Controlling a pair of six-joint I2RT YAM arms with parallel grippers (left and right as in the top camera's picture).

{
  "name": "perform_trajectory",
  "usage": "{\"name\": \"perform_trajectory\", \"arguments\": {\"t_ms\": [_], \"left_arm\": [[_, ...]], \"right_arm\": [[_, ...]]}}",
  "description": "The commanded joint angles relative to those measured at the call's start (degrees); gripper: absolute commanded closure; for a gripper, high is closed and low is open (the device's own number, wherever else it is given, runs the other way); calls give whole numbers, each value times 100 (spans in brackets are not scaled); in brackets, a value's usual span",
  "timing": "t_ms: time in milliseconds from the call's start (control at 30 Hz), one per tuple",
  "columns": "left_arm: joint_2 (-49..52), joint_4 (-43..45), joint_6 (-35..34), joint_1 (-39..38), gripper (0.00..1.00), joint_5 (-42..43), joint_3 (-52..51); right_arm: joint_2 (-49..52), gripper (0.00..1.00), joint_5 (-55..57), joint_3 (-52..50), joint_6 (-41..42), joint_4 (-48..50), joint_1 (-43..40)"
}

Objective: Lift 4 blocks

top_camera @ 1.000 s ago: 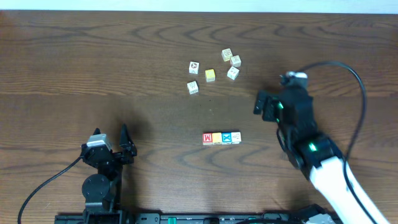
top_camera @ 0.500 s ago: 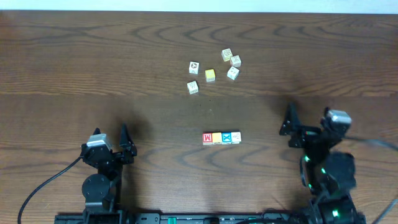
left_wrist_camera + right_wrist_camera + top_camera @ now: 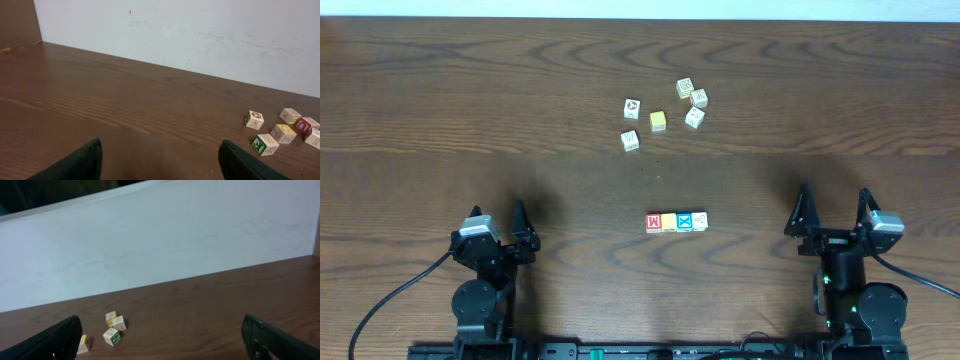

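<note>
The 4 blocks lie in a tight row near the table's front middle: red with a white letter, yellow-orange, blue with a white X and whitish. My left gripper rests open at the front left, well to the left of the row. My right gripper stands open at the front right, well to the row's right. Neither touches a block. In both wrist views the fingers stand wide apart with bare wood between them in the left view and a few loose cubes between them in the right; the row is outside those views.
Several loose whitish cubes and a pale yellow cube are scattered at the back middle. They also show as cubes at the right of the left wrist view and as cubes at the lower left of the right wrist view. A white wall rises behind the table.
The right arm has pulled back from the middle right of the table to the front right edge, its gripper still open. The left arm and the blocks have not moved.
</note>
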Motion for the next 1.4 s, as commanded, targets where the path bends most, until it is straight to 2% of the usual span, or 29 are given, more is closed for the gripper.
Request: {"name": "perform_trajectory", "arguments": {"t_ms": [0,267,400,600,933,1367], "left_arm": [[-39,-271,-9,35,25,-33,-83],[-39,-271,-9,35,25,-33,-83],[-39,-271,-9,35,25,-33,-83],[-39,-271,-9,35,25,-31,-83],[-39,-271,-9,35,25,-33,-83],[-39,-271,-9,35,25,-33,-83]], "right_arm": [[-236,1,-22,-50,-79,-122,-131],[-811,1,-52,-516,-144,-116,-221],[-809,1,-50,-588,-192,-92,-223],[-809,1,-219,-656,-846,-96,-223],[-815,1,-260,-1150,-682,-186,-223],[-815,1,-195,-1150,-1250,-354,-223]]}}
